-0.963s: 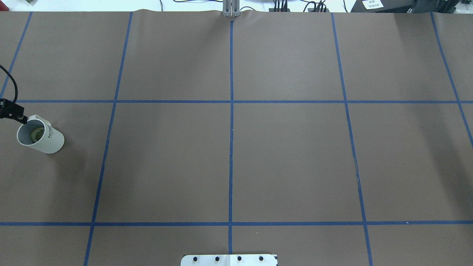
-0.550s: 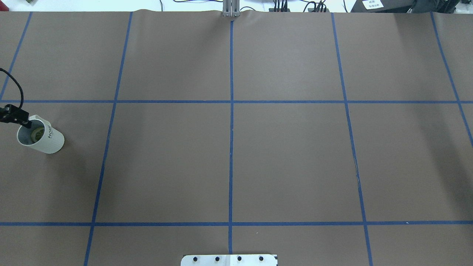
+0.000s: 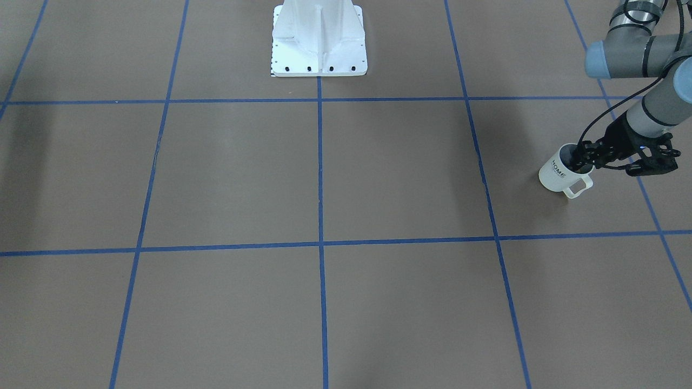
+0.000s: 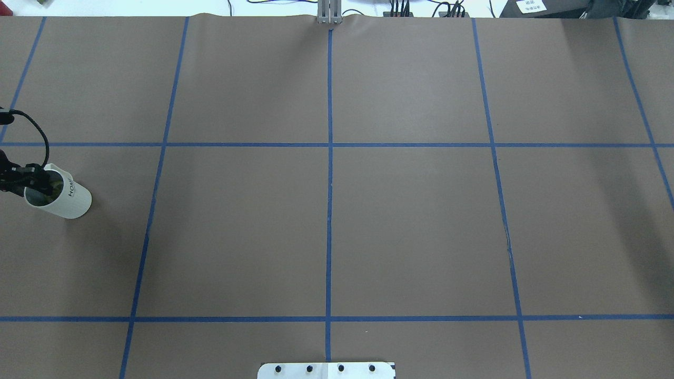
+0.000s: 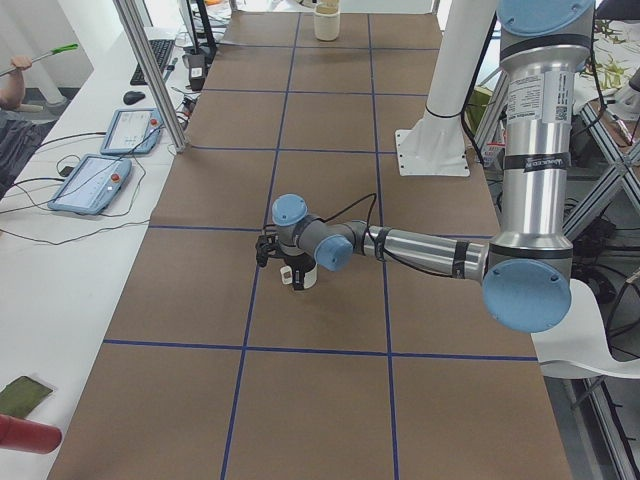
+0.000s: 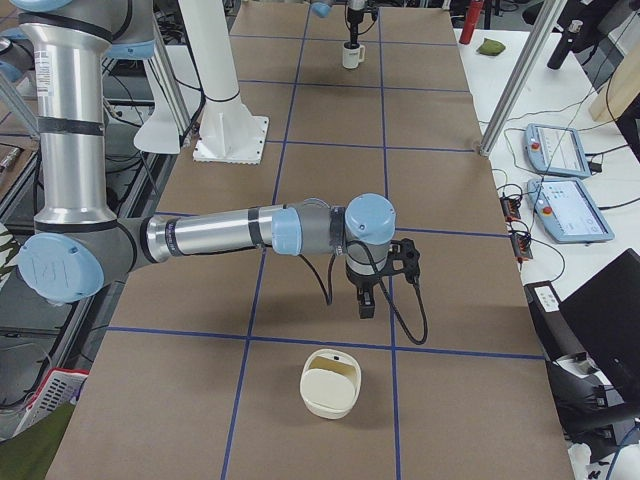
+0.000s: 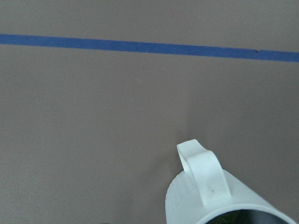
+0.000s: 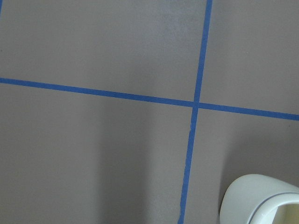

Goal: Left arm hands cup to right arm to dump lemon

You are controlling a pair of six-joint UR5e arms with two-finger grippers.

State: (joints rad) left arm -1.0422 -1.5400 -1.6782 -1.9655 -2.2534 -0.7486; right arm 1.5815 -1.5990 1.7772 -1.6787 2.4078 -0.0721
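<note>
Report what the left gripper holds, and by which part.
Cannot tell. The left gripper is at the rim of the cup, which stands on the table; no closed grip shows.

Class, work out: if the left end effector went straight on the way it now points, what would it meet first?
Likely the cup: the left end effector points down at its mouth, though exact depth is unclear.

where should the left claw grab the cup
By the rim wall, from straight above, one finger inside and one outside. The cup stands upright with its mouth open, and the left claw is at that rim beside the handle. That likely leaves the body free for the right arm.
</note>
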